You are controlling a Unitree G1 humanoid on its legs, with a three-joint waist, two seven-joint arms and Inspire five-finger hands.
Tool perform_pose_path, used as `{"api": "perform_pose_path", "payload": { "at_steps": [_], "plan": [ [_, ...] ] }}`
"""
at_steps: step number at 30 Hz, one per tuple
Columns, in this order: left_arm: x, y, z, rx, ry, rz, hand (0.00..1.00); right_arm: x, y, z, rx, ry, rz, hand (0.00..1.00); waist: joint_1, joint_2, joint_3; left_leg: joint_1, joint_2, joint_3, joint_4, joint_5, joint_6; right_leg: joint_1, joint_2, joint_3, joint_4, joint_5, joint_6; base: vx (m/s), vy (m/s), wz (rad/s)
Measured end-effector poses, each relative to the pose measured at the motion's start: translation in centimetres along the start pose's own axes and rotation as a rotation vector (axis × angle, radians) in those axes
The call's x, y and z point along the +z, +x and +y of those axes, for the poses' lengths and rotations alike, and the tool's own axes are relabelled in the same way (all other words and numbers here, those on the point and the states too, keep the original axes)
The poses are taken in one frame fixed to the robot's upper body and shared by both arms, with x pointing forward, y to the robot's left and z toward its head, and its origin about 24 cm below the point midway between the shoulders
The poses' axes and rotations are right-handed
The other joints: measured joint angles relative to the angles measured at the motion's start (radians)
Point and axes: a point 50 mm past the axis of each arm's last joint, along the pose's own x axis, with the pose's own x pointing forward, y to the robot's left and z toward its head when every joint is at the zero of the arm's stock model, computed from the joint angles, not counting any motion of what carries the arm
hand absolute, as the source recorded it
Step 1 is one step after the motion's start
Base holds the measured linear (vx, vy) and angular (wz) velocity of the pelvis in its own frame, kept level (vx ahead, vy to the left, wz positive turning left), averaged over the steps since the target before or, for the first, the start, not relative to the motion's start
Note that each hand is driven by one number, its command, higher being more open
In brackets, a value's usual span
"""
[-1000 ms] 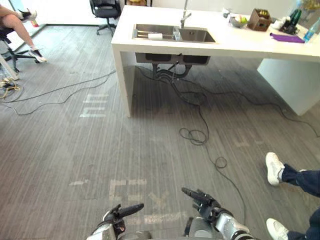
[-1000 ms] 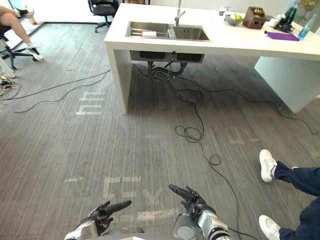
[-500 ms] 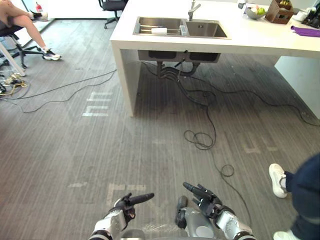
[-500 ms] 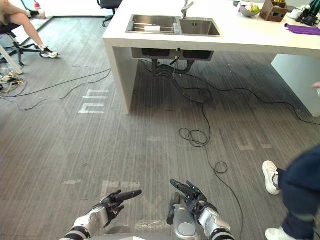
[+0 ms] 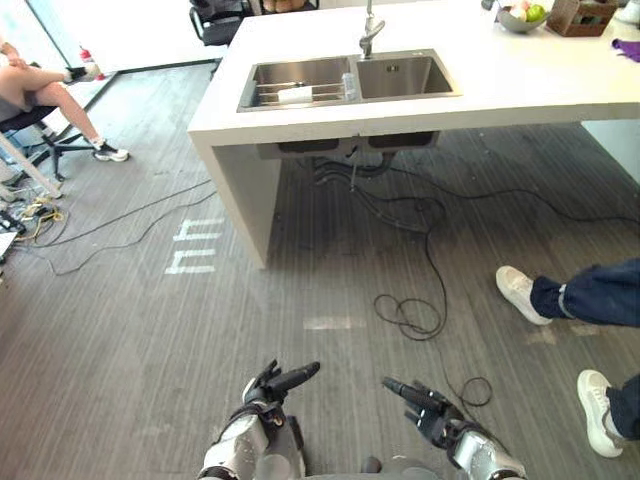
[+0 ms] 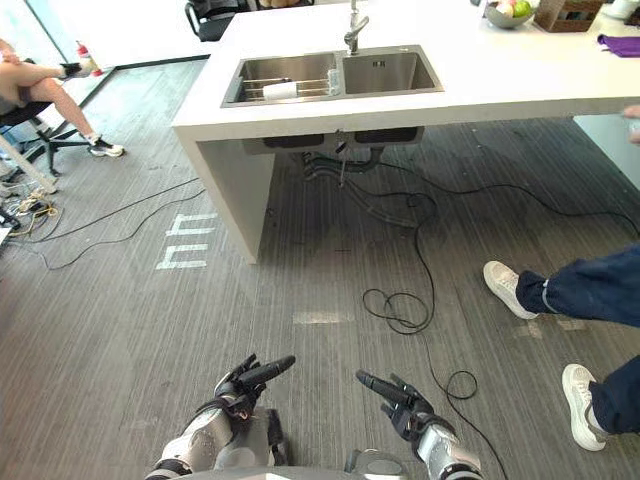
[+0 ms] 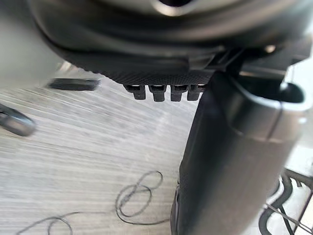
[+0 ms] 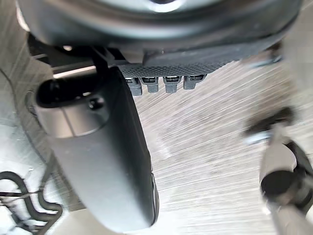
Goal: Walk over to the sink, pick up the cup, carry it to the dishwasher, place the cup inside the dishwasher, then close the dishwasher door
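A white cup (image 5: 296, 94) lies on its side on a rack in the left basin of the steel sink (image 5: 400, 78), which is set in a white counter (image 5: 470, 95) across the floor ahead. My left hand (image 5: 272, 385) and right hand (image 5: 430, 408) hang low at the near edge of the eye views, far from the sink. Both are open with relaxed fingers and hold nothing. The left thumb (image 7: 230, 161) and the right thumb (image 8: 102, 161) stand over bare wood floor.
Black cables (image 5: 410, 310) loop on the floor under and in front of the counter. A person's legs with white shoes (image 5: 522, 294) stand at the right. Another person sits at the far left (image 5: 40, 100). A fruit bowl (image 5: 522, 14) sits on the counter's far right.
The whole view has shifted, with the sink and counter now nearer and more central. The person's legs at the right have stepped to a new spot. Both hands stay low and open.
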Motion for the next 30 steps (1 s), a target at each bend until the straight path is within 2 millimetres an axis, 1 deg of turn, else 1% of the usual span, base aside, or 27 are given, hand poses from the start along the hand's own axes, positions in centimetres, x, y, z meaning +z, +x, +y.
{"api": "perform_pose_path", "payload": {
  "at_steps": [2,3,4,5,6,8,9,10,11,12,13,14,15,16,17,18,19,20,21,22,23,24,25,26,28,29,30],
  "plan": [
    [-0.1,0.0,0.1,0.016,-0.001,0.003,1.0,-0.8,-0.3,-0.8,-0.011,0.011,0.019,1.0,-0.002,0.004,0.005,0.008,-0.002,0.021,-0.05,0.014,0.0,0.043,0.004,0.016,0.001,-0.034,0.027,0.29,0.207,-0.18],
    [-0.2,-0.1,0.3,0.026,-0.001,0.005,1.0,-1.9,-0.8,-1.8,-0.029,0.019,0.044,1.0,-0.005,0.017,0.002,0.028,0.007,0.047,-0.051,0.027,0.018,0.075,0.014,0.016,0.011,-0.072,0.042,0.32,0.251,0.04],
    [0.0,0.0,0.5,0.03,0.006,0.0,1.0,-2.4,-0.9,-2.0,-0.037,0.025,0.062,1.0,-0.006,0.012,0.005,0.036,0.008,0.05,-0.043,0.08,0.046,0.091,0.007,0.016,0.024,-0.097,0.045,0.32,0.259,0.13],
    [0.3,0.0,1.0,0.038,0.017,-0.012,1.0,-3.3,-1.2,-2.4,-0.044,0.029,0.094,1.0,-0.001,-0.014,0.005,0.032,-0.007,0.061,-0.016,0.12,0.079,0.093,-0.02,0.017,0.051,-0.136,0.058,0.25,0.191,0.06],
    [0.6,0.0,1.1,0.041,0.017,-0.021,1.0,-3.5,-1.2,-2.4,-0.044,0.029,0.099,1.0,0.005,-0.023,0.008,0.025,-0.016,0.061,0.0,0.129,0.092,0.092,-0.032,0.02,0.057,-0.15,0.059,0.35,0.251,-0.14],
    [1.1,0.0,1.8,0.067,-0.013,-0.047,1.0,-3.6,-1.2,-2.4,-0.03,0.027,0.105,1.0,0.028,-0.036,0.009,-0.033,-0.04,0.063,0.112,0.122,0.105,0.084,-0.072,0.033,0.057,-0.187,0.064,0.29,0.196,-0.18],
    [1.1,0.0,2.0,0.074,-0.018,-0.052,1.0,-3.6,-1.2,-2.3,-0.028,0.027,0.11,1.0,0.031,-0.038,0.009,-0.051,-0.049,0.066,0.151,0.106,0.128,0.085,-0.086,0.033,0.057,-0.197,0.07,0.26,0.192,-0.04],
    [1.1,-0.1,2.5,0.093,-0.026,-0.06,1.0,-4.0,-1.1,-2.3,-0.031,0.033,0.129,1.0,0.042,-0.052,-0.001,-0.076,-0.066,0.075,0.212,0.061,0.191,0.088,-0.113,0.031,0.057,-0.216,0.081,0.46,0.241,-0.02],
    [0.9,-0.3,3.3,0.121,-0.022,-0.068,1.0,-5.1,-1.3,-2.3,-0.042,0.048,0.169,1.0,0.053,-0.085,-0.025,-0.08,-0.099,0.095,0.219,0.023,0.205,0.083,-0.152,0.024,0.076,-0.222,0.09,0.39,0.199,-0.02],
    [0.8,-0.4,3.4,0.131,-0.02,-0.074,1.0,-5.3,-1.3,-2.4,-0.048,0.051,0.184,1.0,0.056,-0.088,-0.033,-0.079,-0.111,0.097,0.216,0.013,0.214,0.06,-0.169,0.024,0.122,-0.219,0.098,0.42,0.137,0.12],
    [0.8,-0.5,3.5,0.139,-0.018,-0.088,1.0,-5.6,-1.3,-2.6,-0.056,0.059,0.196,1.0,0.056,-0.084,-0.039,-0.075,-0.123,0.092,0.213,0.002,0.216,0.012,-0.19,0.027,0.229,-0.201,0.131,0.33,0.135,0.14],
    [0.8,-0.6,3.5,0.147,-0.015,-0.114,1.0,-5.4,-1.3,-2.6,-0.062,0.069,0.185,1.0,0.06,-0.085,-0.043,-0.052,-0.135,0.095,0.196,-0.009,0.222,-0.048,-0.216,0.04,0.373,-0.179,0.181,0.48,0.201,0.17],
    [1.0,-0.9,3.9,0.165,-0.002,-0.167,1.0,-5.0,-1.1,-2.5,-0.064,0.092,0.168,1.0,0.062,-0.102,-0.053,-0.006,-0.16,0.098,0.164,-0.025,0.236,-0.151,-0.27,0.068,0.638,-0.107,0.298,0.39,0.179,0.06],
    [1.2,-1.0,4.0,0.173,-0.002,-0.189,1.0,-4.9,-1.1,-2.4,-0.067,0.093,0.166,1.0,0.062,-0.11,-0.058,0.014,-0.17,0.097,0.154,-0.033,0.238,-0.195,-0.286,0.08,0.745,-0.072,0.323,0.37,0.128,0.05],
    [1.8,-1.3,4.0,0.184,-0.019,-0.238,1.0,-4.6,-0.9,-2.3,-0.07,0.092,0.151,1.0,0.062,-0.117,-0.062,0.067,-0.184,0.092,0.132,-0.048,0.236,-0.264,-0.315,0.076,0.916,-0.055,0.3,0.35,0.095,0.0],
    [2.7,-1.7,3.9,0.19,-0.05,-0.299,1.0,-4.2,-0.9,-2.4,-0.079,0.113,0.126,1.0,0.061,-0.112,-0.063,0.126,-0.19,0.084,0.1,-0.059,0.228,-0.312,-0.344,0.031,1.019,-0.075,0.235,0.39,0.09,0.0],
    [3.3,-2.0,3.8,0.196,-0.07,-0.334,1.0,-4.0,-0.9,-2.5,-0.081,0.128,0.116,1.0,0.059,-0.106,-0.064,0.151,-0.19,0.078,0.083,-0.065,0.22,-0.336,-0.357,0.001,1.04,-0.09,0.207,0.3,0.055,0.06],
    [4.5,-2.5,3.6,0.195,-0.1,-0.411,1.0,-3.7,-0.9,-2.6,-0.085,0.166,0.095,1.0,0.054,-0.103,-0.066,0.199,-0.188,0.064,0.048,-0.069,0.21,-0.38,-0.376,-0.059,1.026,-0.118,0.161,0.31,-0.007,0.2],
    [5.9,-2.9,3.3,0.188,-0.12,-0.483,1.0,-3.3,-0.9,-2.7,-0.085,0.199,0.073,1.0,0.048,-0.098,-0.064,0.238,-0.175,0.045,0.026,-0.073,0.196,-0.414,-0.38,-0.112,0.938,-0.139,0.132,0.25,-0.051,0.28],
    [6.5,-3.1,3.1,0.182,-0.126,-0.514,1.0,-3.1,-0.9,-2.7,-0.085,0.211,0.061,1.0,0.044,-0.093,-0.063,0.25,-0.164,0.032,0.026,-0.078,0.188,-0.427,-0.374,-0.133,0.867,-0.144,0.126,0.3,-0.117,0.43],
    [7.7,-3.2,2.7,0.173,-0.133,-0.559,1.0,-2.7,-0.9,-2.9,-0.089,0.231,0.041,1.0,0.041,-0.075,-0.054,0.268,-0.131,0.008,0.039,-0.088,0.175,-0.442,-0.345,-0.152,0.68,-0.136,0.131,0.26,-0.168,0.56],
    [8.8,-3.2,2.4,0.166,-0.132,-0.596,1.0,-2.4,-1.0,-3.1,-0.095,0.25,0.025,1.0,0.041,-0.061,-0.047,0.279,-0.099,-0.022,0.058,-0.104,0.156,-0.456,-0.319,-0.144,0.495,-0.103,0.145,0.27,-0.192,0.64],
    [9.4,-3.2,2.3,0.165,-0.13,-0.612,1.0,-2.3,-1.0,-3.2,-0.099,0.258,0.02,1.0,0.04,-0.056,-0.044,0.283,-0.083,-0.041,0.073,-0.111,0.147,-0.462,-0.31,-0.132,0.417,-0.074,0.144,0.31,-0.245,0.76],
    [10.4,-3.2,2.3,0.168,-0.132,-0.64,1.0,-2.3,-1.1,-3.5,-0.108,0.282,0.012,1.0,0.039,-0.054,-0.042,0.292,-0.061,-0.074,0.09,-0.127,0.122,-0.469,-0.303,-0.12,0.313,-0.008,0.133,0.33,-0.307,0.79],
    [11.3,-3.7,3.1,0.193,-0.147,-0.679,1.0,-2.4,-1.1,-3.4,-0.106,0.28,0.016,1.0,0.039,-0.064,-0.038,0.317,-0.034,-0.121,0.129,-0.18,0.072,-0.461,-0.309,-0.114,0.317,0.184,0.126,0.34,-0.38,0.69],
    [11.8,-4.4,3.9,0.209,-0.168,-0.714,1.0,-3.1,-1.1,-3.3,-0.106,0.269,0.034,1.0,0.044,-0.092,-0.041,0.339,-0.034,-0.145,0.168,-0.234,0.035,-0.44,-0.319,-0.112,0.366,0.27,0.08,0.28,-0.379,0.39],
    [11.7,-4.5,3.9,0.211,-0.185,-0.717,1.0,-2.9,-1.2,-3.7,-0.11,0.251,0.028,1.0,0.046,-0.072,-0.042,0.342,-0.011,-0.153,0.181,-0.255,0.029,-0.435,-0.308,-0.12,0.391,0.233,0.086,0.31,-0.463,0.36]
  ]
}}
